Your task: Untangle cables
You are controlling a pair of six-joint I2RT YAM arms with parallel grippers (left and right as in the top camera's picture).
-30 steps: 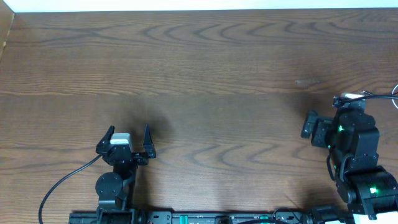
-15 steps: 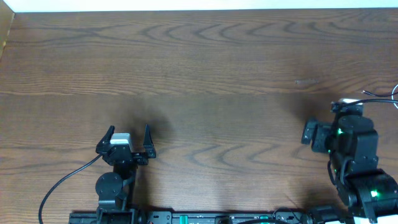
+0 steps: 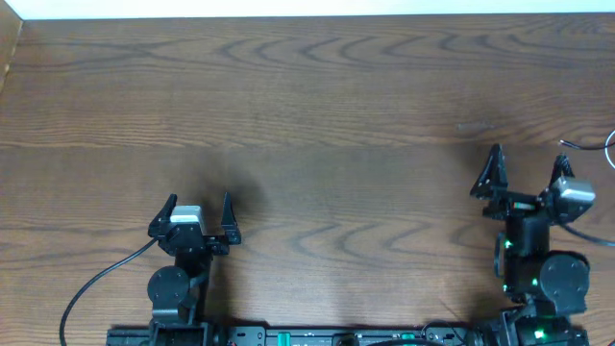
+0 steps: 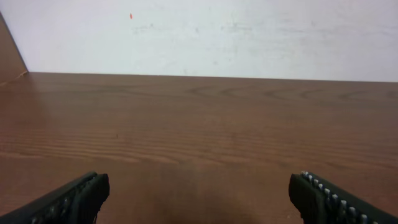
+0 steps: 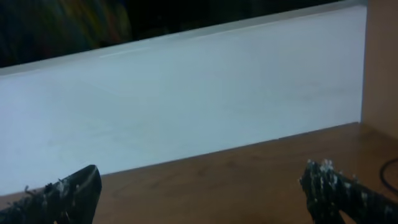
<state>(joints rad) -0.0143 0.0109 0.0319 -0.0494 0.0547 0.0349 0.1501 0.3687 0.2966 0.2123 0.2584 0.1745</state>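
Note:
A short piece of a thin black cable (image 3: 579, 146) shows, at the far right edge of the table in the overhead view, with a bit of a loop (image 3: 610, 144) cut off by the frame. A dark curved bit of it also shows at the right edge of the right wrist view (image 5: 389, 172). A curved bit of white cable shows at the far right edge of the overhead view. My right gripper (image 3: 528, 157) is open and empty, a little to the left of that cable end. My left gripper (image 3: 200, 199) is open and empty at the front left, far from it. Both wrist views show wide-open jaws, left (image 4: 199, 193) and right (image 5: 202, 182), with bare wood and the white wall beyond.
The brown wooden table (image 3: 317, 106) spans the view. A white wall (image 4: 205, 31) stands behind its far edge. A wooden side panel (image 5: 380, 62) rises at the right. A thick black arm wire (image 3: 91, 284) runs at the front left.
My right arm has risen and turned, so its open fingers now point away. A white part of the gripper seen earlier still shows. The left arm is still.

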